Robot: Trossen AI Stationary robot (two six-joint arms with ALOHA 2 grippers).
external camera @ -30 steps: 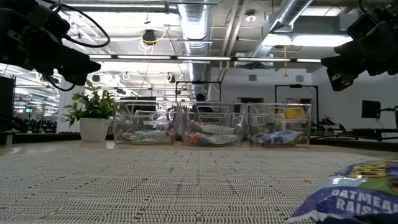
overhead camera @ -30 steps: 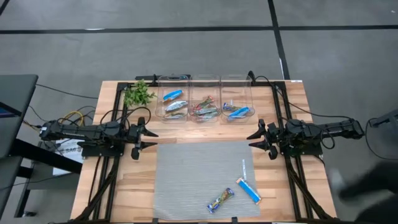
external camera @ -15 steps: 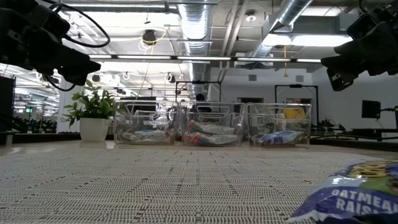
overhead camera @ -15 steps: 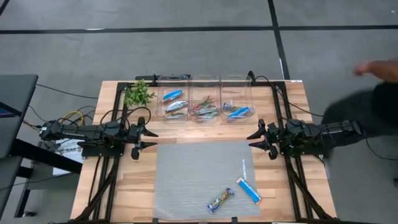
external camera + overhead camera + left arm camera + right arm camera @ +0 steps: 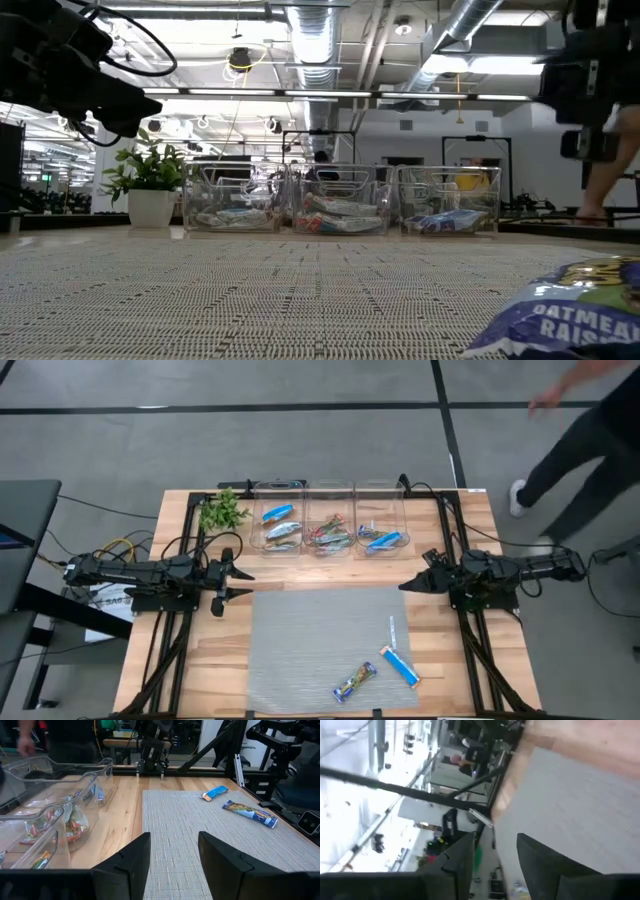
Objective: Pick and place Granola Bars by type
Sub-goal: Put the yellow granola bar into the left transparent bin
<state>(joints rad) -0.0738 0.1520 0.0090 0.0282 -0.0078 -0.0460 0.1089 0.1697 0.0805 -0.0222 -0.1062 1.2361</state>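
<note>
Two granola bars lie flat on the grey mat near its near right corner: a bright blue one [image 5: 400,665] [image 5: 215,793] and a blue-silver-yellow one [image 5: 354,682] [image 5: 249,813] [image 5: 575,310]. A thin white strip [image 5: 392,630] lies just beyond them. More bars lie in three clear bins [image 5: 328,510] [image 5: 340,210] at the far edge. My left gripper [image 5: 243,583] [image 5: 174,855] hovers open off the mat's far left corner. My right gripper [image 5: 408,586] [image 5: 495,860] hovers open off the mat's far right corner, rolled onto its side. Neither touches anything.
A green plant sprig [image 5: 224,511] in a white pot [image 5: 152,207] stands left of the bins. A person [image 5: 590,430] walks on the floor beyond the table's right far corner. The grey mat [image 5: 300,650] covers the table's middle and near part, with bare wood on both sides.
My right gripper has rolled about its own long axis, so its two fingers now stack into one pointed shape in the high view; its place over the table is about the same. A person has walked past the table's right side toward the far end.
</note>
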